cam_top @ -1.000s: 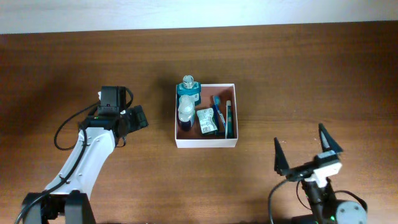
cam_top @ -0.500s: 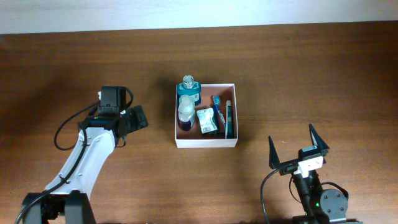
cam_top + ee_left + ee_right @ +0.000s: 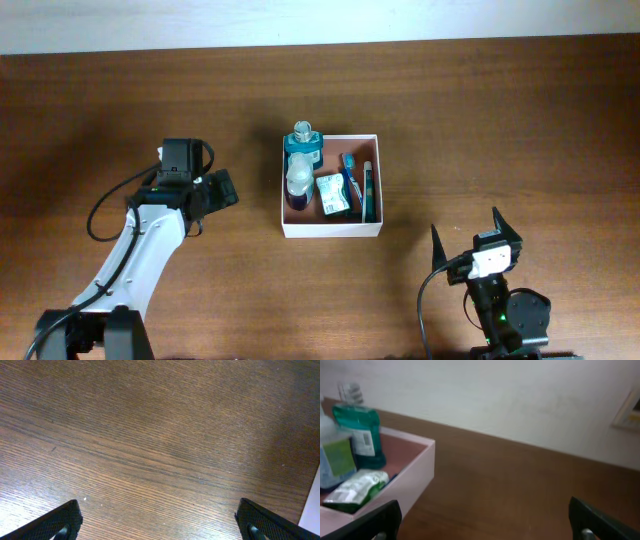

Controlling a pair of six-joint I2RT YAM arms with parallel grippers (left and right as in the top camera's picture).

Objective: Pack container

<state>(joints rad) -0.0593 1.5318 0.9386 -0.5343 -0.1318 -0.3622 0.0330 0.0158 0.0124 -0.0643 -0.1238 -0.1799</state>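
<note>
Container [image 3: 331, 230] on wooden table [image 3: 500, 120], mouthwash bottle [image 3: 303, 150], green packet [image 3: 332, 195], toothbrush [image 3: 350, 176] inside

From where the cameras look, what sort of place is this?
Probably an indoor robot test bench or lab: a wooden table with a plain white wall along its far edge, a white robot arm over it, and a single container of toiletries.
</note>
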